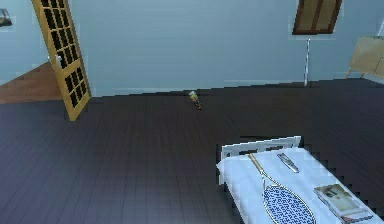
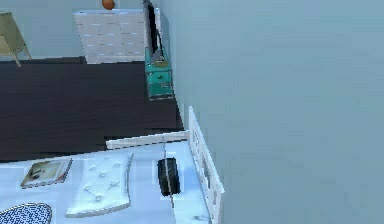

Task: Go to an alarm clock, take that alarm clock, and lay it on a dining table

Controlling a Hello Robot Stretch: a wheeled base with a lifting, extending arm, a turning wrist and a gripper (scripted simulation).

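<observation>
Dark boxy thing (image 2: 168, 176) lies on white bed (image 2: 145, 206) beside pillow (image 2: 103, 183); clock or not, unclear; tool's grasp cannot tell.

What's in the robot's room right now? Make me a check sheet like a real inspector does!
Surface: dark plank floor, with a white bed close by.
Job's things: no sure alarm clock. Two maybes: a small yellowish blob on the floor by the far wall, and a dark boxy thing on the bed. Dining table: nothing seen.
Clutter: racket, book and pillow on the bed.
Gripper: nothing seen.
Cables: nothing sure; a thin line rises from the boxy thing.
Surroundings: open wooden door, window, white dresser, teal cabinet.
</observation>
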